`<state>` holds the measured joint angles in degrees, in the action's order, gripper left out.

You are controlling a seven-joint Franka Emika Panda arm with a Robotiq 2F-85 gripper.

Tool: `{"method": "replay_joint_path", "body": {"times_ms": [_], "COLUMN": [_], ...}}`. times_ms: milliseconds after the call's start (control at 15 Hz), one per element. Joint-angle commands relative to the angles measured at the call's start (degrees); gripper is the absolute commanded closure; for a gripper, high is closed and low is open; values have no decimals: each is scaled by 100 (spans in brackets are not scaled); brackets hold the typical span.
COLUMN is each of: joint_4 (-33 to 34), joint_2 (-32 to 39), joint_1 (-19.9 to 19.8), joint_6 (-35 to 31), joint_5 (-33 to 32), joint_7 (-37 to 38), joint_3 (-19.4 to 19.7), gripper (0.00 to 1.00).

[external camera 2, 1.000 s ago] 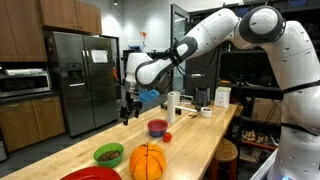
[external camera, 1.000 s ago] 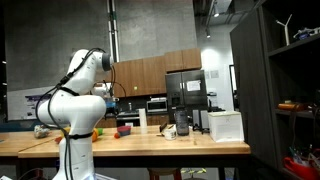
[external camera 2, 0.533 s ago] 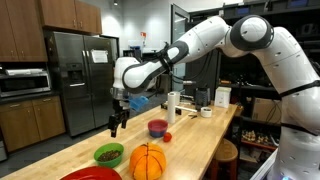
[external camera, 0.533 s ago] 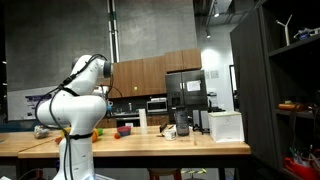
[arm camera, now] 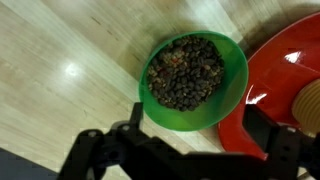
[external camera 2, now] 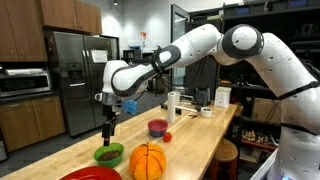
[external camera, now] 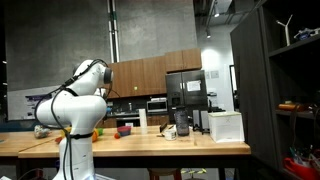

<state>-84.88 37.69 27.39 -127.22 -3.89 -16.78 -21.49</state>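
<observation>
Clutter crowds one side of the green bowl [external camera 2: 110,160], which stands near the close end of the wooden counter [external camera 2: 200,135]. An orange pumpkin-shaped ball [external camera 2: 148,162] sits just beside it, and a red dish [external camera 2: 88,174] lies at the counter's very end. From the wrist view we see the red dish [arm camera: 275,90] touching or nearly touching the rim of the green bowl [arm camera: 190,120]; we cannot tell which. Farther along the counter we find a dark red bowl [external camera 2: 158,127] with a small red piece [external camera 2: 167,137] next to it. Beyond those stand a white cylinder [external camera 2: 173,104] and a white box [external camera 2: 221,97], both well apart from the hand [external camera 2: 108,135]. The hand hangs straight above the green bowl, clear of its rim, with its fingers spread wide and holding nothing. In the wrist view the hand [arm camera: 195,135] frames the bowl from the lower edge. We see the bowl covered only at the bottom with small brown pellets [arm camera: 187,72]. What the dark red bowl holds is too small for us to tell.
</observation>
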Motion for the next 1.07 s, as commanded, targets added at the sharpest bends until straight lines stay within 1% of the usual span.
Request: {"method": "replay_joint_path", "body": {"times_ms": [0, 267, 467, 733, 1000], "joint_4": [450, 747, 989, 1292, 1552], "joint_2": [334, 628, 837, 1104, 1328], "joint_1": [-108, -212, -222, -151, -76], "joint_6": [189, 217, 274, 273, 263], "joint_5": [-77, -129, -101, -115, -117], "joint_7": [-1151, -2369, -2993, -3457, -3690], "joint_3": [-191, -289, -258, -174, -130], "gripper": [0, 0, 0, 0, 0]}}
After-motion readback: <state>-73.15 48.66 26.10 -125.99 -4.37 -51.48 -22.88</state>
